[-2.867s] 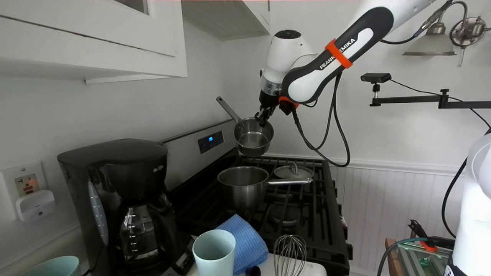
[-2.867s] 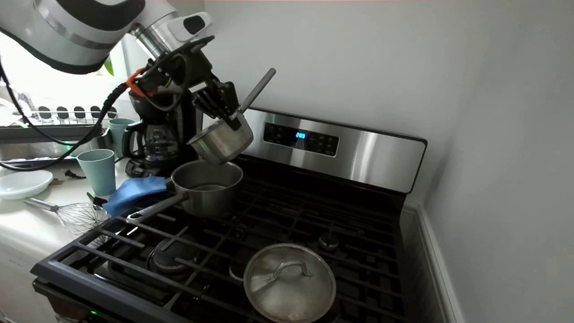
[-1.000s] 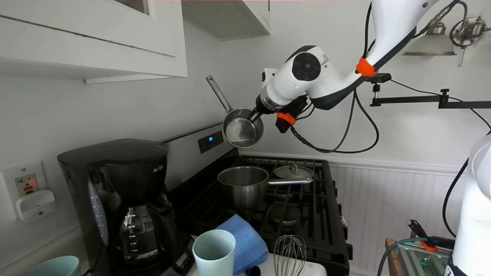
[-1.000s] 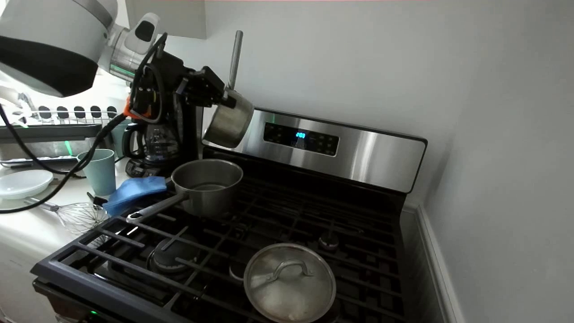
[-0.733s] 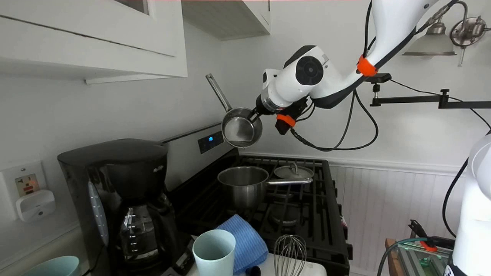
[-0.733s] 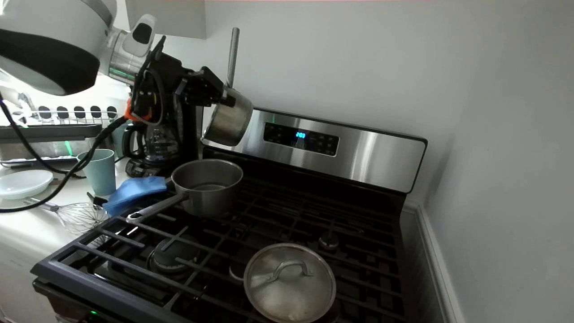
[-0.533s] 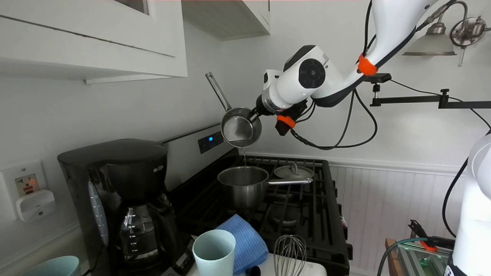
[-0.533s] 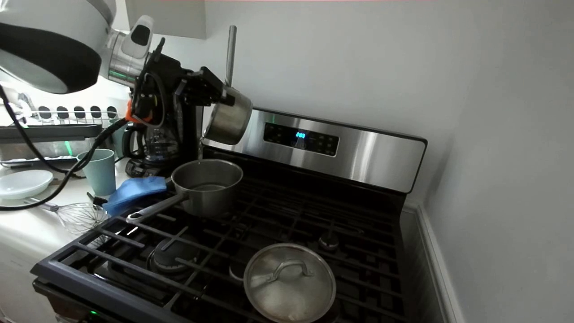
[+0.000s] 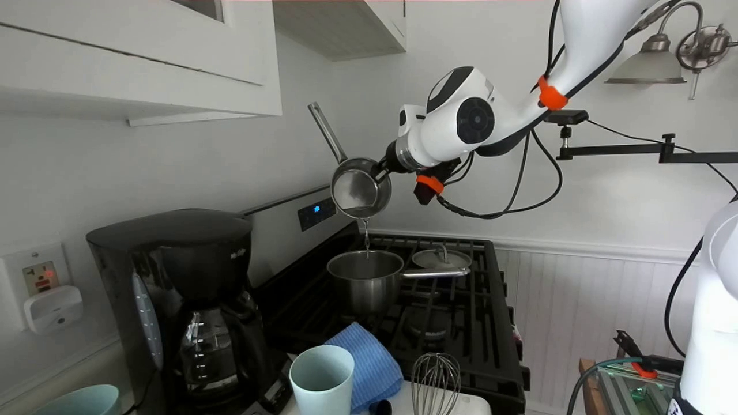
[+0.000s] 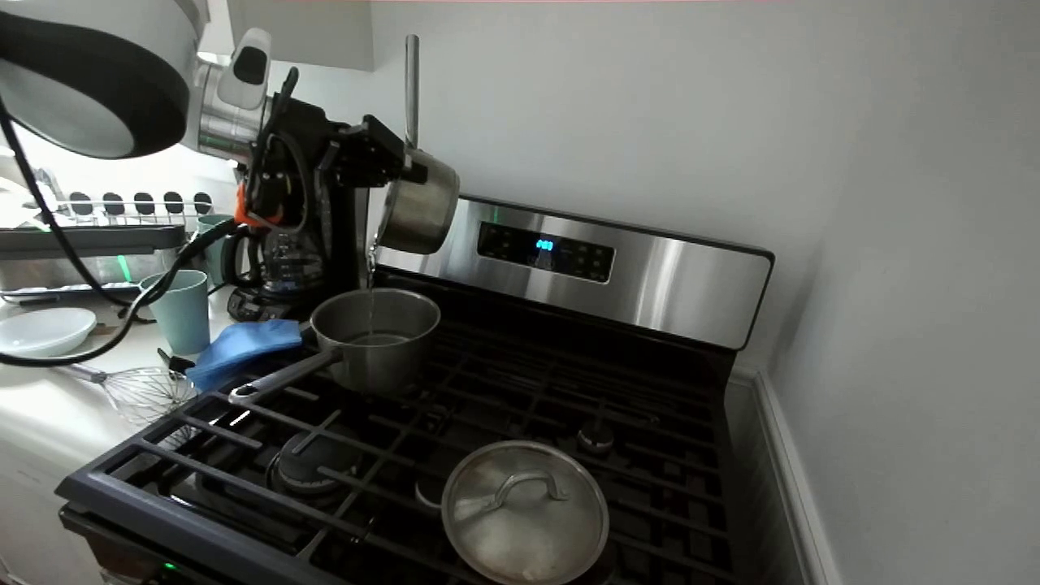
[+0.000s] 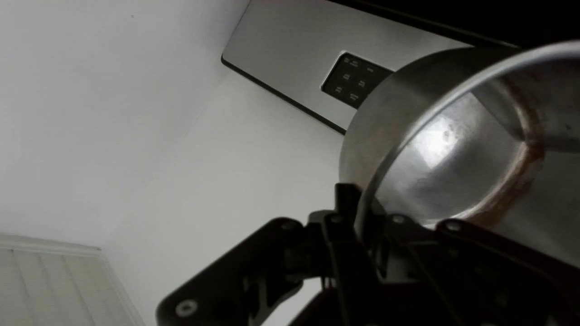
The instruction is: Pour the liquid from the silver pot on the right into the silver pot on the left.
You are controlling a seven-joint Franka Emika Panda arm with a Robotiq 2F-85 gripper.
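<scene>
My gripper [image 9: 380, 172] is shut on the rim of a silver pot [image 9: 358, 187], one finger inside and one outside, as the wrist view shows at the fingertips [image 11: 358, 213]. This pot is held in the air, tipped steeply, its handle pointing up; it also shows in an exterior view [image 10: 424, 203] and the wrist view [image 11: 380, 122]. A clear stream of liquid [image 9: 366, 233] runs from its lower rim into the other silver pot [image 9: 369, 291], which stands upright on the stove below. The stream [image 10: 371, 272] lands inside that pot [image 10: 378, 366]. Some liquid still shows in the tipped pot.
A pot lid [image 10: 524, 512] lies on the stove grates [image 10: 349, 487]. A coffee maker [image 9: 173, 259], a light blue cup [image 9: 322, 380], a blue cloth [image 9: 366, 366] and a whisk [image 9: 435, 383] are on the counter side. The stove's back panel [image 10: 682, 280] rises behind the pots.
The held pot has risen, come away from the lower pot and tipped further as the wrist rolled. Liquid has begun to flow, and the stream is thicker now. The lower pot has not moved.
</scene>
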